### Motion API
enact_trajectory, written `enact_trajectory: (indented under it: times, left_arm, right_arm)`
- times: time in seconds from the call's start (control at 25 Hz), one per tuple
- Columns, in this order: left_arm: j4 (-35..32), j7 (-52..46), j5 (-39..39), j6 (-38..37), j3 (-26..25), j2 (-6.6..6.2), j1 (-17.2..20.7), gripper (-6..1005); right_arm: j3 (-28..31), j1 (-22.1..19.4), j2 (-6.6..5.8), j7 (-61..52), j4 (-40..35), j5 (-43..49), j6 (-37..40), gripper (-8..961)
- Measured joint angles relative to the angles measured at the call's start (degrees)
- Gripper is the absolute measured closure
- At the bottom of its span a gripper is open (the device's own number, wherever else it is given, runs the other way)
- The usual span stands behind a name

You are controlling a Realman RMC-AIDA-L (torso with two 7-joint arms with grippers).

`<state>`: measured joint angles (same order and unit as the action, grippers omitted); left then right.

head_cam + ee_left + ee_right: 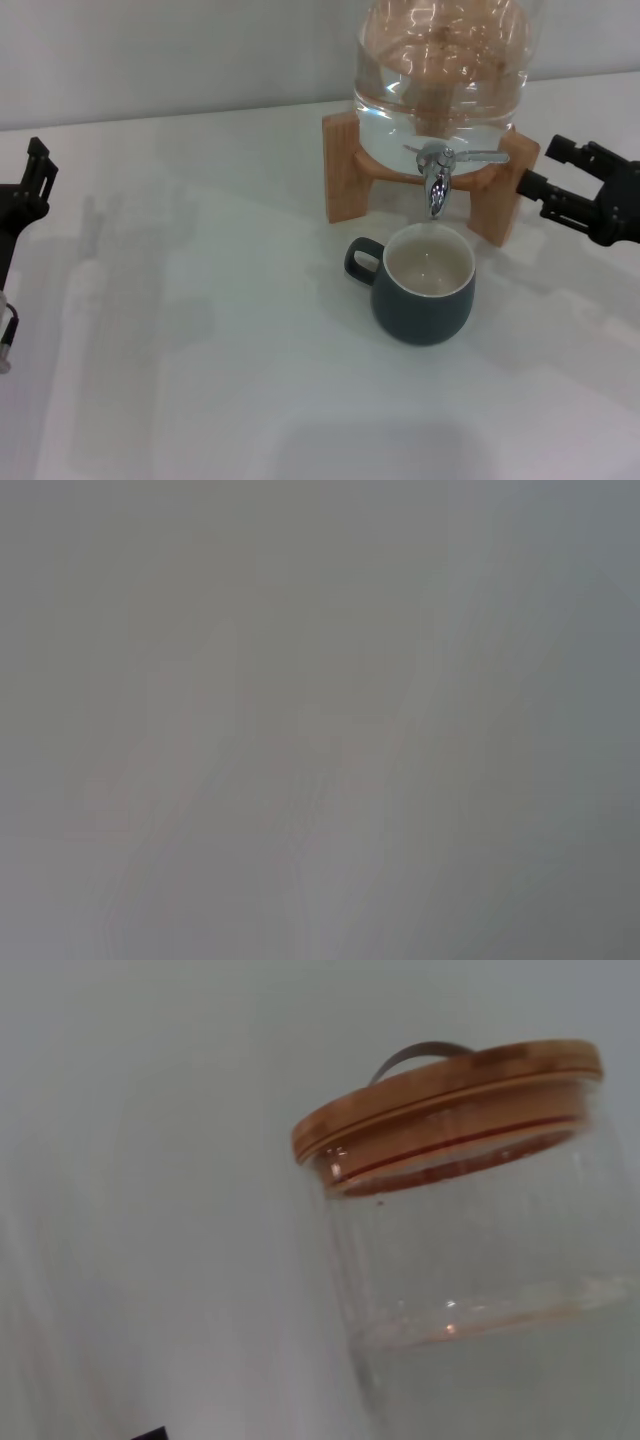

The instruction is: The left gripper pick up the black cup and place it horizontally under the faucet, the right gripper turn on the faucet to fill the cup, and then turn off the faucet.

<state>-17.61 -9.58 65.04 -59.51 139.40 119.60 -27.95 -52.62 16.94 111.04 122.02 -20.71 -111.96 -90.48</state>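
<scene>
The black cup [424, 285] sits upright on the desk [220, 330], right under the spout of the faucet [440, 172], with its loop handle pointing off toward the robot's left. It looks like glazed ceramic — so stiff, a bit heavy for its size, slick on the outside and not something you want to knock over or drop. There seems to be only a little in it, if anything; I can't really tell from the pale inside. If the cup needed moving, I'd go for the handle or pinch across the rim wall, since the round belly would probably slide between smooth fingers. The faucet lever is a flat chrome bar lying crosswise, its end sticking out toward the right — thin and hard, so it should turn with a light sideways push, nothing forceful. It's fitted to the glass dispenser [440, 70] on a wooden stand [350, 165], and that glass plus the water in it is the fragile, heavy part to stay gentle around. The right hand [548, 172] hovers just beside the stand's right leg, near the lever's end but not touching it, its fingers spread apart. The left hand [30, 185] is parked well away at the desk's left edge; can't tell whether it's open or closed.
</scene>
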Motion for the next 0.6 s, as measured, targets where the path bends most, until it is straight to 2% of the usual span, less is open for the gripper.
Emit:
enact_trajectory:
  times: [0.6]
  left_arm:
    - [0.03,-0.14,-0.01,0.55,0.00,0.03,0.34,259]
  right_arm:
    - [-0.22,2.06,1.25,-0.03,-0.22,2.32,-0.88,136]
